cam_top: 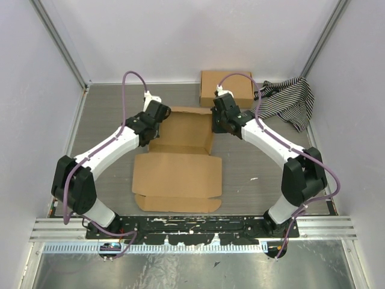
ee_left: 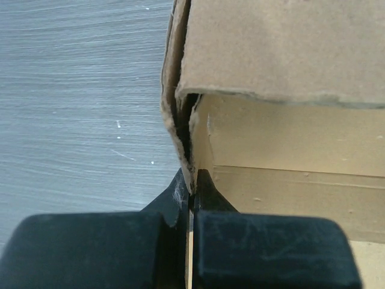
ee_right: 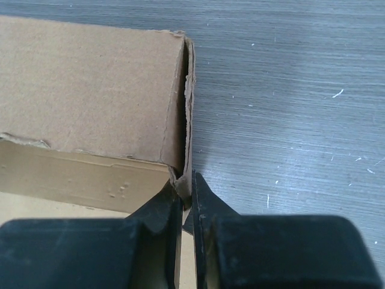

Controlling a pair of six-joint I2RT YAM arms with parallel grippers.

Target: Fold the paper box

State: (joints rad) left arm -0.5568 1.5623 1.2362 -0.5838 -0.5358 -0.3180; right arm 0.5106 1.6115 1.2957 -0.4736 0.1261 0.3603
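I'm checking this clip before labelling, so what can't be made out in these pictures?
Top view: both grips on the paper box walls, hidden under the wrists.
Left wrist view: most of the box is cut off by the frame and the left hand.
Right wrist view: likewise, behind the right hand.

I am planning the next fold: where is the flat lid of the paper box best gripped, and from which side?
Probably the narrow front strip of the lid, approached low from the arm-base side. The lid lies flat on the table, its far edge hinged to the tray, so this free edge opposite the hinge suits a pinch.
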